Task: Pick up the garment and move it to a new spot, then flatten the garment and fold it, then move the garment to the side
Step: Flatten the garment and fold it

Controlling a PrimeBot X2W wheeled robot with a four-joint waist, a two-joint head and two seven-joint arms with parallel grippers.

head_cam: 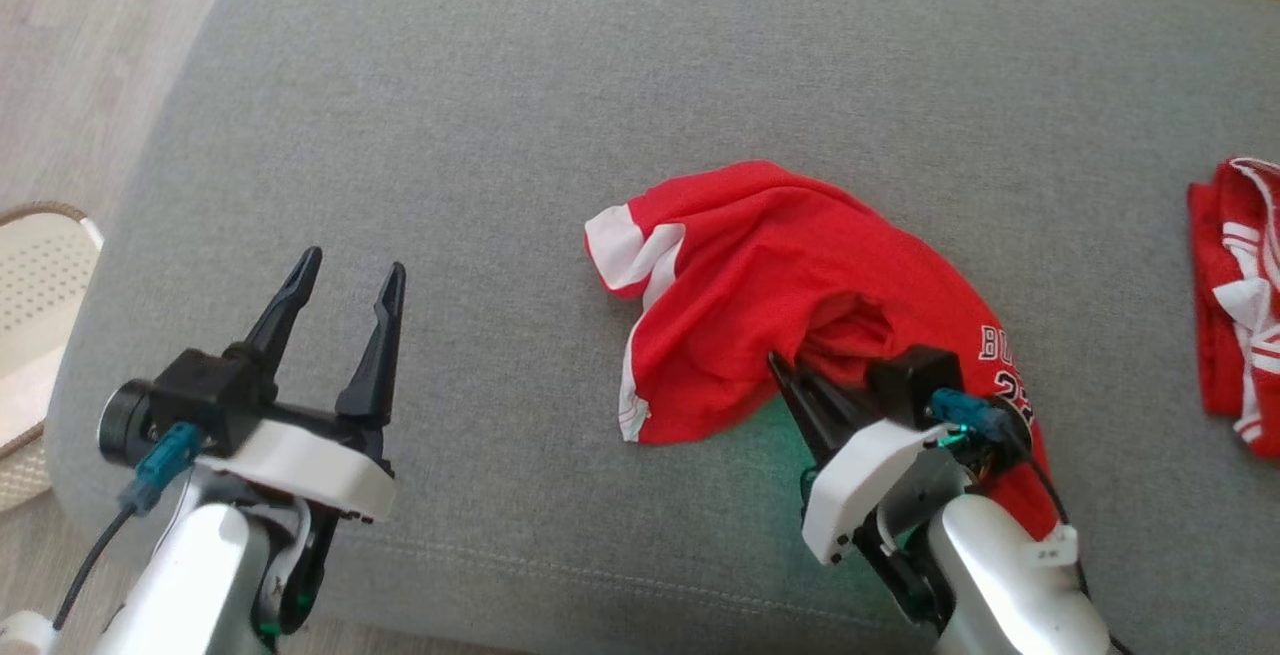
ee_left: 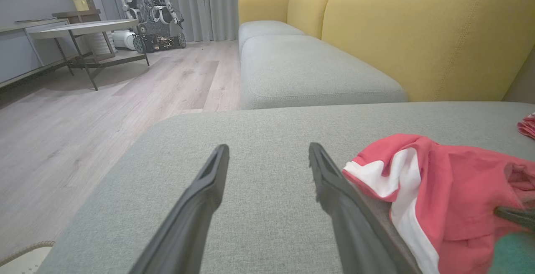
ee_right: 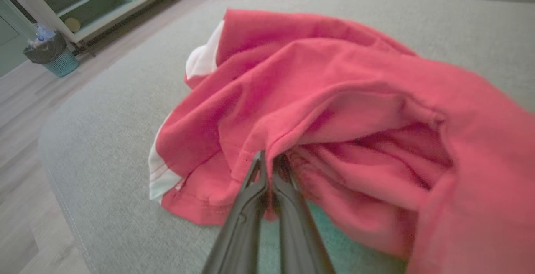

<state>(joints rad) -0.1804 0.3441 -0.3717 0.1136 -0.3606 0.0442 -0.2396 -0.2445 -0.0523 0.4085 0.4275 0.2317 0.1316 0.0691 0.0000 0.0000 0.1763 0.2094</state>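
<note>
While pinching a thin hem of the red garment (head_cam: pixel 770 275) with the right gripper (ee_right: pixel 269 161), risked slippage on lifting; held the left gripper (head_cam: pixel 353 265) spread, left of it.

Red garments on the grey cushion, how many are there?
2. The crumpled red garment lies centrally on the grey cushion, hem pinched in the shut right tool. The second red garment lies at the head view's right edge, partly cut off; more may be hidden.

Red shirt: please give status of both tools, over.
Right tool shut on red shirt, at its edge. Left tool open, off the cloth. Shirt lies crumpled on grey sofa. Another red garment far right, apart.
</note>
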